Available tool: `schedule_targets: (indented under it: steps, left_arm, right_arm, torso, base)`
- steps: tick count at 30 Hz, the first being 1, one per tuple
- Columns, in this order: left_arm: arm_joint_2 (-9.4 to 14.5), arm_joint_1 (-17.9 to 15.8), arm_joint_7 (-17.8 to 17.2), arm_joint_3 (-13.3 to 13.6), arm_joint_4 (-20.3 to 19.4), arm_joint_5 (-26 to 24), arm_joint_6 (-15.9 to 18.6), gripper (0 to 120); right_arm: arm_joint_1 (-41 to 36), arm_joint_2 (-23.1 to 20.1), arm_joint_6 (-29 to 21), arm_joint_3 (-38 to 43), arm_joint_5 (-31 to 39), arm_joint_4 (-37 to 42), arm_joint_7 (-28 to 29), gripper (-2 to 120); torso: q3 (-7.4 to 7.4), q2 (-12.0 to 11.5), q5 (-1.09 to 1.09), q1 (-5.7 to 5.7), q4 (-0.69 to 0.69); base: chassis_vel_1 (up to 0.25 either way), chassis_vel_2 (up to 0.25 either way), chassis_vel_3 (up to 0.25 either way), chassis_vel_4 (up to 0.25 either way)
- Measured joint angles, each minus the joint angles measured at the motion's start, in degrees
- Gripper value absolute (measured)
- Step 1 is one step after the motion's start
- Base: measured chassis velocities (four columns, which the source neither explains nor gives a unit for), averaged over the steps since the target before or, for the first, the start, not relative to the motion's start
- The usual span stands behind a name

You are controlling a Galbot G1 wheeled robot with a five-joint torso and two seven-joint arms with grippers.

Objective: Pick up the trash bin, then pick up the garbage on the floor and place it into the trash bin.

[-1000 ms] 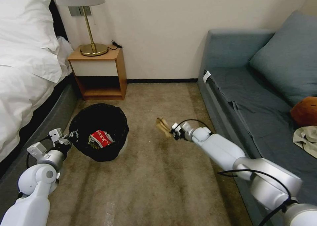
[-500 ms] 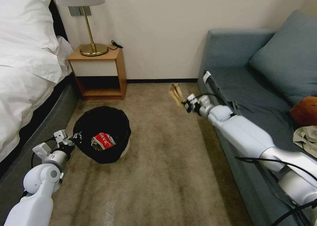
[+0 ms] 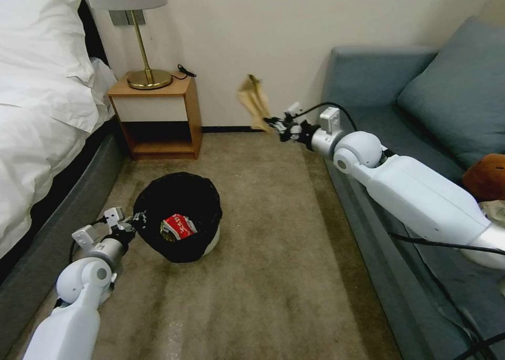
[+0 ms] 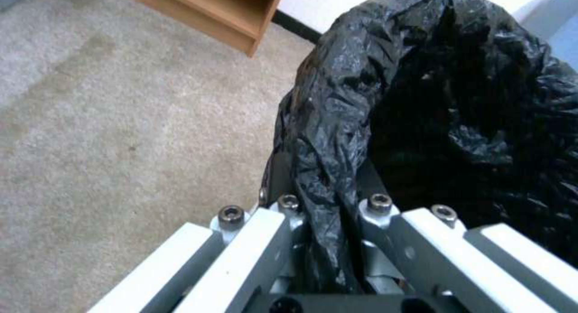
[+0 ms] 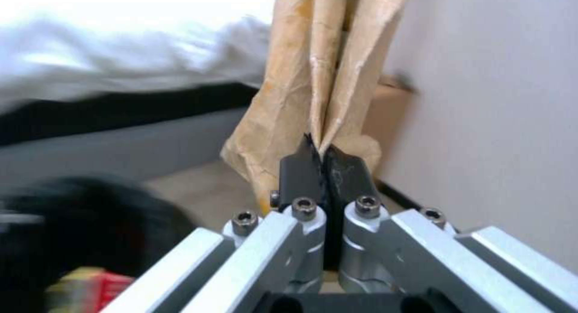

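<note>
My left gripper [image 3: 138, 225] is clamped on the liner rim of the trash bin [image 3: 179, 218], which hangs upright just off the floor [image 3: 273, 276], mouth up, red wrapper [image 3: 179, 227] inside. Farther out, my right gripper [image 3: 272, 122] pinches the crumpled tan paper bag [image 3: 253, 102] by its lower end, held high near the wall [image 3: 252, 44], long axis roughly vertical, free end pointing up.
</note>
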Motion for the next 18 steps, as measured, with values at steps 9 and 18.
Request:
schedule_targets:
  steps: [9,18]
  left_arm:
    - [-1.9,0.0,-1.4,0.9,-2.1,0.1,1.0,3]
    - [-3.7,0.8,-2.0,1.2,-4.2,0.4,1.5,3]
  right_arm:
    - [0.4,0.5,0.9,-9.0,2.6,12.7,0.1,0]
    - [-1.4,4.9,2.0,-14.9,-0.2,10.7,-0.2,0]
  torso:
    - [-0.01,0.0,-0.03,0.0,0.02]
    - [0.0,0.0,-0.03,0.0,0.03]
  base:
    - [0.0,0.0,0.0,0.0]
    - [0.0,0.0,0.0,0.0]
